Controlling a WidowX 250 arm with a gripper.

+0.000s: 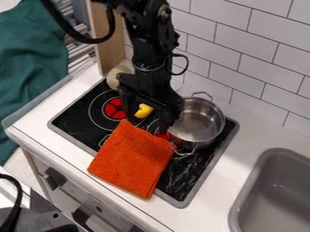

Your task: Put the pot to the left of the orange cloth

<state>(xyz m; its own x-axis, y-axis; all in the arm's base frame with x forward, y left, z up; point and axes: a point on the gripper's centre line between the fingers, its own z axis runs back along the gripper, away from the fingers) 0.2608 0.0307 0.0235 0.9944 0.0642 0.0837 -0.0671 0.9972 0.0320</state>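
A: Position of the pot?
B: Silver metal pot with two looped wire handles (pixel 196 120), upright, right of centre in the frame, on the right part of the black stovetop with a grey rim (pixel 181 203). One handle points to the upper edge, the other to the lower left.
A: And the cloth?
B: Orange textured cloth (pixel 132 158), flat, below and left of the pot. It covers part of the stovetop and overlaps the white bench (pixel 247 149) toward the lower left. The pot is at its upper right, not to its left.
A: State of the claw?
B: Black two-finger claw (pixel 145 120), near centre, wide, its fingers apart. It hangs beside the pot's left side; contact with the pot cannot be told. The black robot arm (pixel 148 45) descends from the top edge.
A: Other items?
B: Small yellow object (pixel 143 111) over the stovetop, just right of a red burner marking (pixel 113 108). Pale round object (pixel 116 76) at upper left, partly behind the arm. Grey sink (pixel 275 195), lower right. Dark green fabric (pixel 30 68), left edge. White tiled wall (pixel 242 50), upper right.
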